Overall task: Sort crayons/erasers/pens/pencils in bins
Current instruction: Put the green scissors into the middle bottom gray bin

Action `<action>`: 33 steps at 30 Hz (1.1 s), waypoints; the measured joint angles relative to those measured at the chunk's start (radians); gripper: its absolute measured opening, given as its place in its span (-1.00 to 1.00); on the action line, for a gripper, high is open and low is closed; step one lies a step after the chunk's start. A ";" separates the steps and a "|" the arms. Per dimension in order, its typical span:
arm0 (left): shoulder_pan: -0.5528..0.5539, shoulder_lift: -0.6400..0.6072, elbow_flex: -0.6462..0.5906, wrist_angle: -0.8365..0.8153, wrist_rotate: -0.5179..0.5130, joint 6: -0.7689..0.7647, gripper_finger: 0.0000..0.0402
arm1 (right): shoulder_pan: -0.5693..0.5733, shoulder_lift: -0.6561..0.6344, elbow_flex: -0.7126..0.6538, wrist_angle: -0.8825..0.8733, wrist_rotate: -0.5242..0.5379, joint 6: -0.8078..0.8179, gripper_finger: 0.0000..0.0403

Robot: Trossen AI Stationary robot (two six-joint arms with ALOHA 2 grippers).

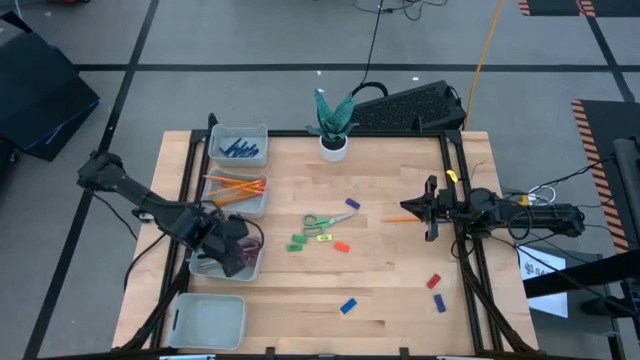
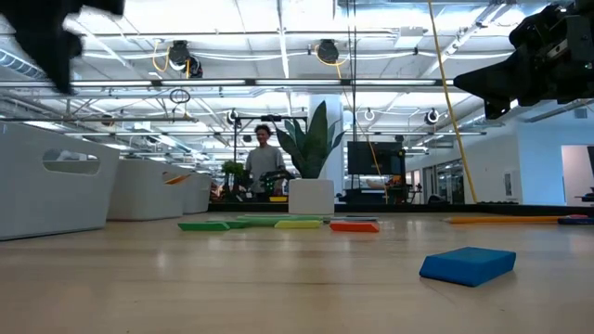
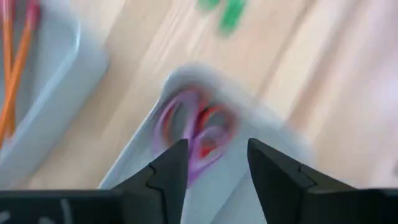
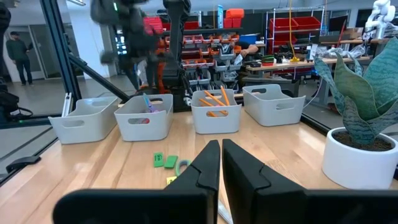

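**Left gripper over scissors bin, fingers apart, empty**

Left gripper [image 1: 232,247] hangs above the third of 4 bins [image 1: 176,322], jaws parted, holding nothing; scissors [image 3: 198,129] with purple and red handles lie in that bin below it. Next bin holds the pencils [image 1: 236,187]; the far bin holds the pens [image 1: 240,151]. Right gripper [image 1: 431,209] waits at the table's right edge, fingers nearly together, 1 loose pencil [image 1: 399,219] just beside it. Mid-table: green-handled scissors [image 1: 318,222] and erasers [image 1: 342,246], with more erasers lying nearer the front. White plant pot [image 1: 334,147] stands at the back edge.
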 joint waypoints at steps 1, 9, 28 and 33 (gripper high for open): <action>0.006 0.005 0.036 0.012 -0.021 0.023 -0.16 | 0.000 0.000 0.000 0.000 0.000 0.000 -0.93; 0.143 0.191 0.306 0.061 -0.093 0.139 -0.15 | 0.000 0.000 0.000 0.000 0.000 0.000 -0.93; 0.460 0.657 0.436 0.256 0.153 0.427 0.29 | 0.000 0.000 0.000 -0.001 0.000 0.000 -0.93; 0.545 0.751 0.436 0.279 0.094 0.586 0.15 | 0.000 0.000 0.000 -0.002 0.000 0.000 -0.93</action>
